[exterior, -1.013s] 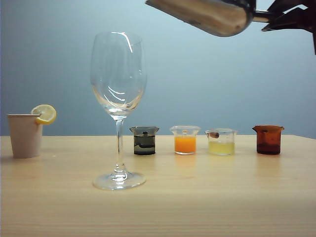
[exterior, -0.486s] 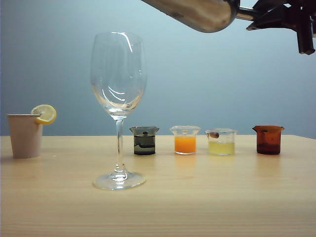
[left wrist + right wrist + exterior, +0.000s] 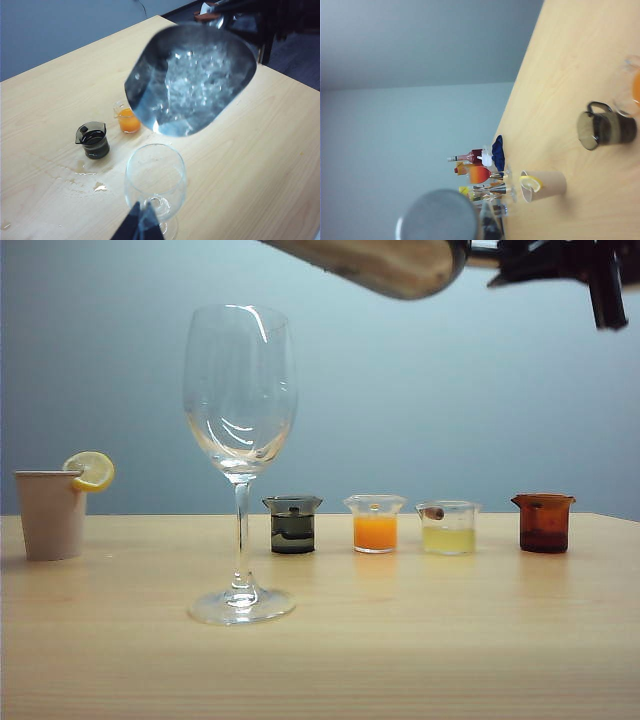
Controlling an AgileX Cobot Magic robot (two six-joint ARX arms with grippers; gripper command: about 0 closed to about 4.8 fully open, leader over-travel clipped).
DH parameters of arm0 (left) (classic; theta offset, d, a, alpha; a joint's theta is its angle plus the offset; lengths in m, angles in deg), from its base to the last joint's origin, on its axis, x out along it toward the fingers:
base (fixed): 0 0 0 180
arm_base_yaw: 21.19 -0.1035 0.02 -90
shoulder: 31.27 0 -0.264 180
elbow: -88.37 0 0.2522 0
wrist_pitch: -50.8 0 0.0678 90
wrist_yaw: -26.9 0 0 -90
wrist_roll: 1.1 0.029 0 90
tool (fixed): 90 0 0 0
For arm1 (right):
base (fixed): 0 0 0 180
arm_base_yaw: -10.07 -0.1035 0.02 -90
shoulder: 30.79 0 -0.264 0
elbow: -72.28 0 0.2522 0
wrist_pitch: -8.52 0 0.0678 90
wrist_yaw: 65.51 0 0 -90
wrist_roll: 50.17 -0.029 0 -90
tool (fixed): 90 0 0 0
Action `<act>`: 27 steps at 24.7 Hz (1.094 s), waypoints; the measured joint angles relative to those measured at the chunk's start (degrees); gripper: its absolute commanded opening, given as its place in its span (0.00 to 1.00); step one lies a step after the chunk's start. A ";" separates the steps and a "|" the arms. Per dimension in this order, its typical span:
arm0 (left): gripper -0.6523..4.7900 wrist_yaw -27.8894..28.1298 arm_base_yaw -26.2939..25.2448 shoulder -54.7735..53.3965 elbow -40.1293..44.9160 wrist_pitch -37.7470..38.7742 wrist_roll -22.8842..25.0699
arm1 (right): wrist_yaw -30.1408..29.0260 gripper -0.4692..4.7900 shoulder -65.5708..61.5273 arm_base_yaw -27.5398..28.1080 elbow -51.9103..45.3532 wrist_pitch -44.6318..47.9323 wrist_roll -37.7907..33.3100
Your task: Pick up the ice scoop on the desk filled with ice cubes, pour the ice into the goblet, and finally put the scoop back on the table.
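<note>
Scoop shifted left toward your goblet to pour; right end effector pinches its handle, left end effector: can't tell.

no readable text, labels or numbers (bottles too blurred)

We see a pale wooden table with fine grain, a clear goblet, a shiny silver ice scoop holding whitish ice cubes, a beige cup with yellow lemon, and smoky-grey, orange, pale yellow and amber beakers
</note>
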 measured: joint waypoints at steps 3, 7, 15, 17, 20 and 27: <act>0.11 0.00 0.00 0.00 0.00 0.00 0.00 | 0.11 0.08 0.04 0.02 3.72 -3.02 1.81; 0.11 0.00 0.00 0.00 0.00 0.00 0.00 | 0.13 0.08 0.00 0.02 4.31 -5.03 2.03; 0.11 0.00 0.00 0.00 0.00 0.00 0.00 | 1.20 0.08 0.00 0.00 4.31 -7.63 3.41; 0.11 0.00 0.00 0.00 0.00 0.00 0.00 | 1.42 0.08 0.00 0.02 4.31 -7.65 3.85; 0.11 0.00 0.00 0.00 0.00 0.00 0.00 | 1.46 0.08 0.00 0.00 4.33 -8.26 4.52; 0.11 0.00 0.00 0.00 0.00 0.00 0.00 | 2.75 0.08 0.00 -1.42 4.33 -9.79 5.49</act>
